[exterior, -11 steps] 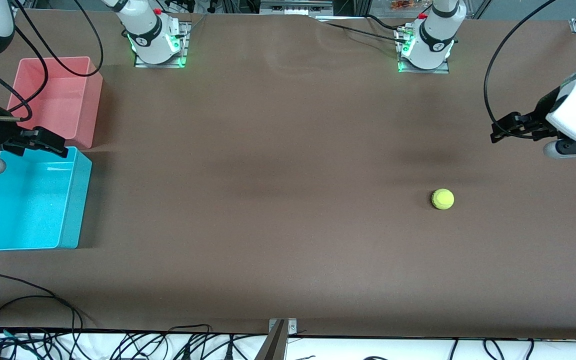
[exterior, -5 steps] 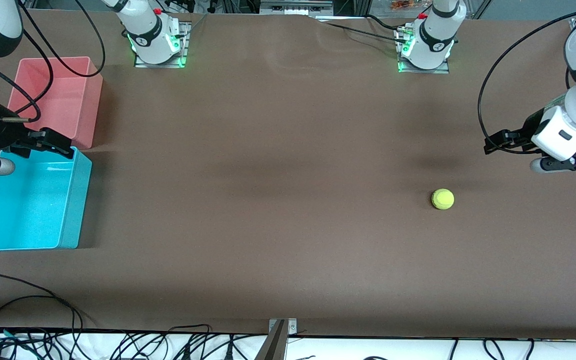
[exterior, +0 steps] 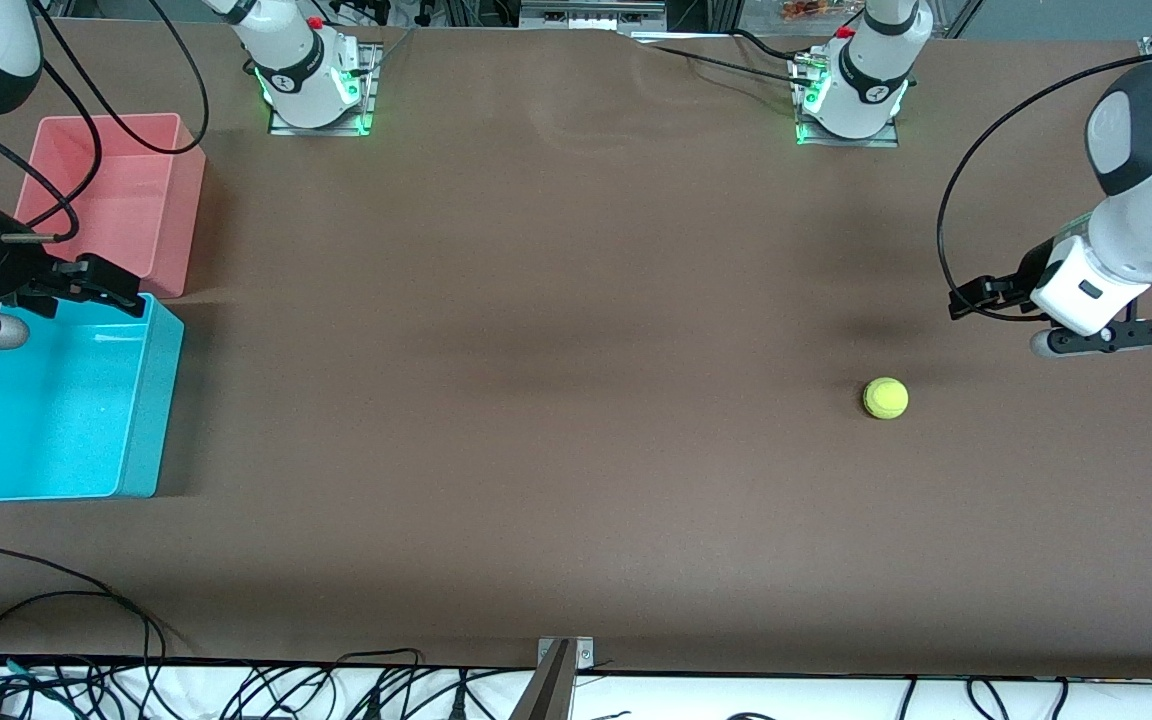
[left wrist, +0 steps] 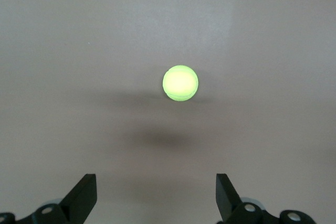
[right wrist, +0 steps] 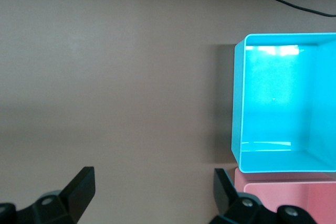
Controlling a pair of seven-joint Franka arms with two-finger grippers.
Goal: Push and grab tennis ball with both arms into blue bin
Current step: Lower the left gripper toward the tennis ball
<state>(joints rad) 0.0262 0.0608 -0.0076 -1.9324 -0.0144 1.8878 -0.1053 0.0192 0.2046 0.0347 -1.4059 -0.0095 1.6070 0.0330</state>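
Observation:
The tennis ball (exterior: 885,398) lies alone on the brown table toward the left arm's end; the left wrist view shows the ball (left wrist: 180,83) ahead of the fingers with bare table between. My left gripper (exterior: 971,296) (left wrist: 155,184) hangs open and empty over the table, a little short of the ball. The blue bin (exterior: 164,400) (right wrist: 239,103) stands empty at the right arm's end. My right gripper (exterior: 119,288) (right wrist: 154,179) is open and empty over the bin's corner beside the pink bin.
A pink-red bin (exterior: 186,200) (right wrist: 294,195) stands against the blue bin, farther from the front camera. Both arm bases (exterior: 316,90) (exterior: 851,100) sit along the table's back edge. Loose cables (exterior: 56,590) lie by the front edge.
My left arm has swung in from the table's end toward the ball, with the gripper staying open. My right gripper has shifted only slightly over the blue bin's corner. The ball has not moved.

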